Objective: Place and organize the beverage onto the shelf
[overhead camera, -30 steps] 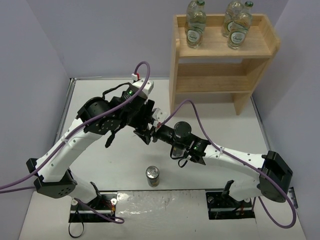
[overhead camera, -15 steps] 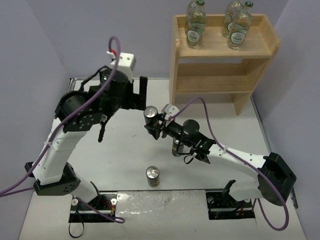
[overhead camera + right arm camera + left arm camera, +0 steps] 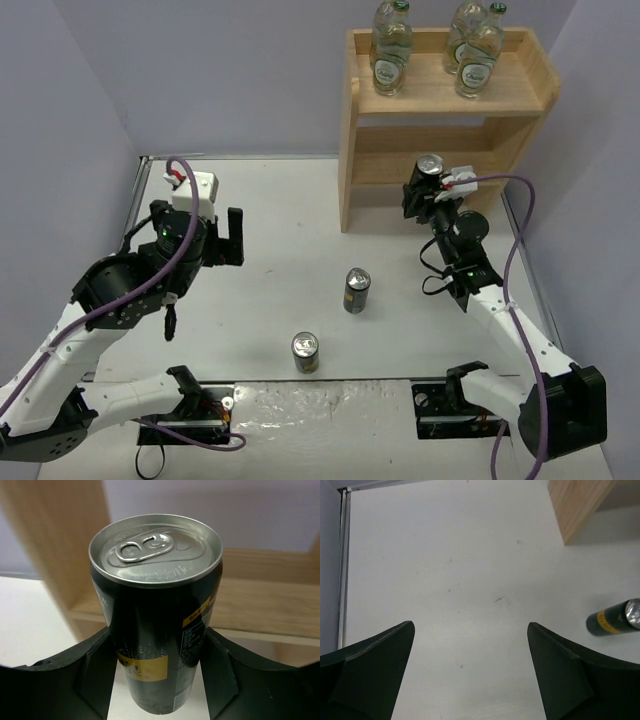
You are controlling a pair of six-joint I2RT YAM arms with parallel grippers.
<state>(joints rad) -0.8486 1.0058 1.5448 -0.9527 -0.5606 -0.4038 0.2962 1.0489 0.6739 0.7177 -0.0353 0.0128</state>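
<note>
White tabletop [image 3: 270, 200] | lilac walls [image 3: 200, 70] | wooden shelf [image 3: 430, 102] at back right

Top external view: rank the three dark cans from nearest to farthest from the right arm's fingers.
1. Held can: clamped in the right fingers, raised in front of the shelf on the right.
2. Middle can: upright near the table's centre.
3. Front can: upright nearest the arm bases.

Rear bottle [image 3: 497, 10] (top shelf [image 3: 430, 100]) largely hidden
</note>
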